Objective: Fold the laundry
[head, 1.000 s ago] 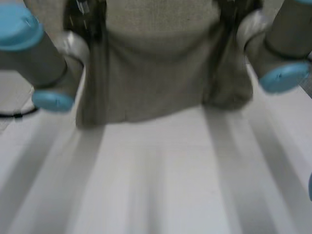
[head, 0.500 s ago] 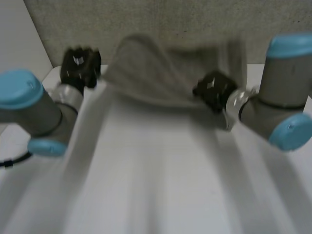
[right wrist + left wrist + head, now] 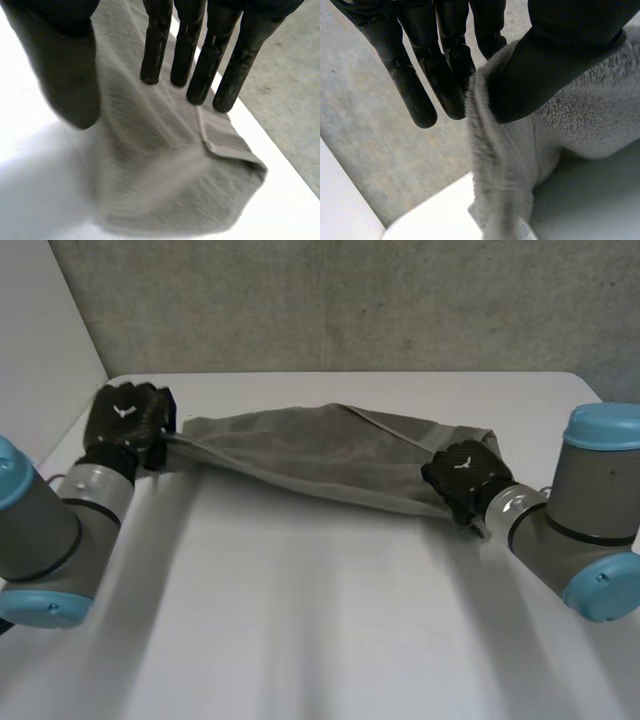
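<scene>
White table (image 3: 320,620): grey towel (image 3: 320,452) stretched long, side to side.

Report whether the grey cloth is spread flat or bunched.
Bunched, not flat: the cloth is stretched between the left hand and right hand, each pinching one end, creased lengthwise.

A fuzzy grey-beige towel (image 3: 320,455) lies stretched sideways across the far part of the white tabletop (image 3: 320,620), its left end drawn narrow, its right end wider, bunched and folded over.
</scene>
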Robot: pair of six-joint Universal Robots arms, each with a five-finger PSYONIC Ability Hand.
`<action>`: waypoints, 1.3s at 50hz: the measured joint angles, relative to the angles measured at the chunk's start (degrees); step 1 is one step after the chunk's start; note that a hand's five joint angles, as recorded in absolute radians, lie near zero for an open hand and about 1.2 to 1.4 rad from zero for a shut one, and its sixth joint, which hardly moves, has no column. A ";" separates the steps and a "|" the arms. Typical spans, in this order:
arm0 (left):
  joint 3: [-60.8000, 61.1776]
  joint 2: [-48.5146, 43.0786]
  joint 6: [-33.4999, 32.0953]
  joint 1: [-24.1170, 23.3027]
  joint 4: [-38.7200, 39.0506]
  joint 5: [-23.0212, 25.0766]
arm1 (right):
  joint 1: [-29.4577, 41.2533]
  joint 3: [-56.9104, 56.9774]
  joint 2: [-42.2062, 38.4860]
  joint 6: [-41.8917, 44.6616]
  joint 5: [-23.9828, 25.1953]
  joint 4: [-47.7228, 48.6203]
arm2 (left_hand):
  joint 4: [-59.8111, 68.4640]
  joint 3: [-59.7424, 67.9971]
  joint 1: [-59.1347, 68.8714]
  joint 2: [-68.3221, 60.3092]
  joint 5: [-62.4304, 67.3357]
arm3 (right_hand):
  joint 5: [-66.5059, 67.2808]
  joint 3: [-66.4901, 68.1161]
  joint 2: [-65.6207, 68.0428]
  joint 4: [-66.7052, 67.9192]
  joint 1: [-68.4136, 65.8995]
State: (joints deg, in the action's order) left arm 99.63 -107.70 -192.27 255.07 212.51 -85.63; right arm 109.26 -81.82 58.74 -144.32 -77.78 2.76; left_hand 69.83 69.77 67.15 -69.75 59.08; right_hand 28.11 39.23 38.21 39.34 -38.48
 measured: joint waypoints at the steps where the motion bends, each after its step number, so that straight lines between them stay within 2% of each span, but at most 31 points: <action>1: 0.01 0.67 0.19 0.10 0.00 -0.03 | -0.49 -0.60 0.37 -0.93 -0.11 0.90 | 0.00 0.00 0.00 0.00 0.00 | -4.06 -3.96 -3.06 -4.07 3.25; 9: 0.77 1.79 1.90 -0.21 0.00 -0.07 | -3.68 -3.14 0.51 -6.04 -1.04 3.33 | 0.00 0.00 0.00 0.00 0.00 | -12.15 -11.22 -10.01 -11.40 10.93; 16: 1.88 1.63 2.50 -0.59 0.01 -0.02 | -7.18 -5.64 1.68 -15.37 -0.60 1.51 | 0.00 0.00 0.00 0.00 0.06 | -13.50 -12.56 -10.54 -12.27 12.15; 22: 2.11 1.62 2.50 -0.59 0.01 0.02 | -9.13 -10.34 3.96 -19.66 0.96 1.46 | 0.00 0.00 0.00 0.00 0.00 | -13.61 -12.59 -10.54 -12.28 12.22; 29: 2.10 1.61 2.45 -0.63 0.01 0.09 | -9.18 -14.75 4.43 -20.50 3.28 5.64 | 0.00 0.00 0.00 0.00 0.00 | -13.45 -12.59 -10.54 -12.27 12.22; 38: 2.29 1.62 2.50 -0.57 0.01 0.14 | -7.93 -14.98 1.78 -20.58 3.72 10.58 | 0.00 0.00 0.00 0.00 0.00 | -12.08 -12.49 -10.54 -12.24 12.06; 58: 2.46 1.62 2.52 -0.27 0.01 0.12 | -5.74 -7.30 -6.18 -22.47 2.29 14.03 | 0.00 0.00 0.00 0.00 0.00 | -1.83 -3.32 -2.58 -3.56 2.60; 61: 2.57 1.62 2.52 -0.18 0.01 0.15 | -5.55 -6.59 -6.71 -22.45 1.54 14.09 | 0.00 0.00 0.00 0.00 0.00 | 1.19 0.03 0.76 -0.22 -0.70; 65: 2.72 1.62 2.52 -0.11 0.01 0.19 | -5.44 -6.30 -6.51 -22.51 -1.88 15.36 | 0.00 0.00 0.00 0.00 0.00 | 5.02 4.34 5.01 4.10 -4.90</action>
State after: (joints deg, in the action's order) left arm 102.35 -106.08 -189.76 254.96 212.52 -85.45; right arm 103.82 -88.11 52.24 -166.83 -79.67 18.12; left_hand 69.83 69.77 67.15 -69.75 59.08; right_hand 33.13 43.57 43.22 43.44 -43.38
